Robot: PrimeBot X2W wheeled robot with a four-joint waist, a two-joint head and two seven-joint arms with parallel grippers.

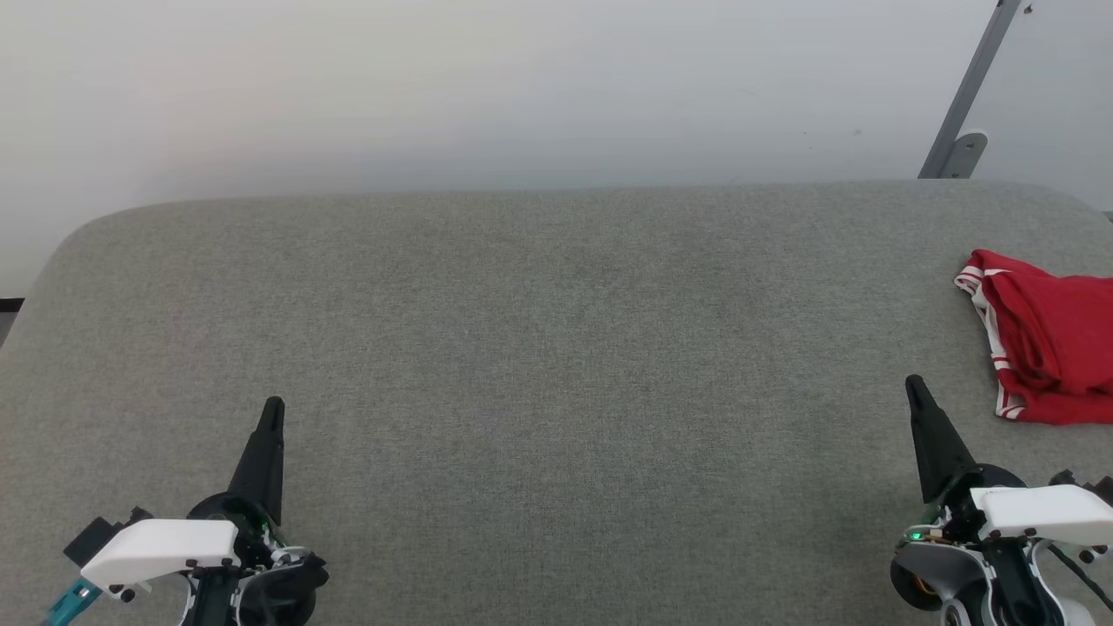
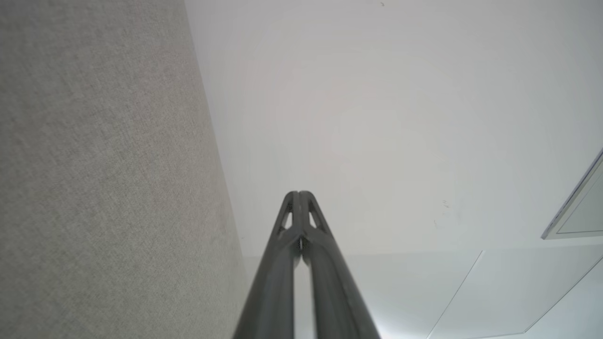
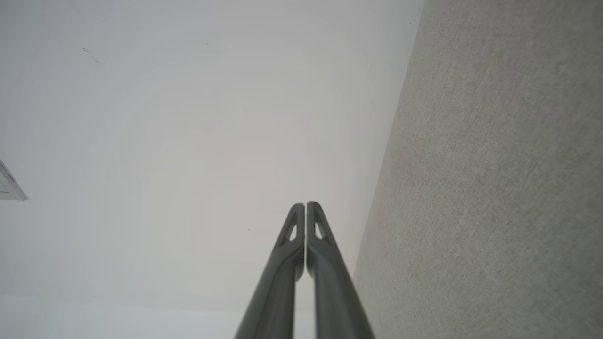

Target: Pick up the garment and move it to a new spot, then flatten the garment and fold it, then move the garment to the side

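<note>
The garment (image 1: 1048, 348), red with white-striped trim, lies folded at the far right of the grey fabric table (image 1: 556, 348), cut off by the head view's right edge. My right gripper (image 1: 913, 384) is shut and empty at the lower right, its tips a short way left of and below the garment, apart from it. At the lower left my left gripper (image 1: 273, 404) is shut too, far from the garment. Each wrist view shows its own pair pressed together with nothing between: left gripper (image 2: 298, 193), right gripper (image 3: 305, 204).
A white wall (image 1: 522, 87) rises behind the table's far edge. A grey metal bracket (image 1: 965, 130) leans against it at the upper right. The table's rounded corners show at the far left and far right.
</note>
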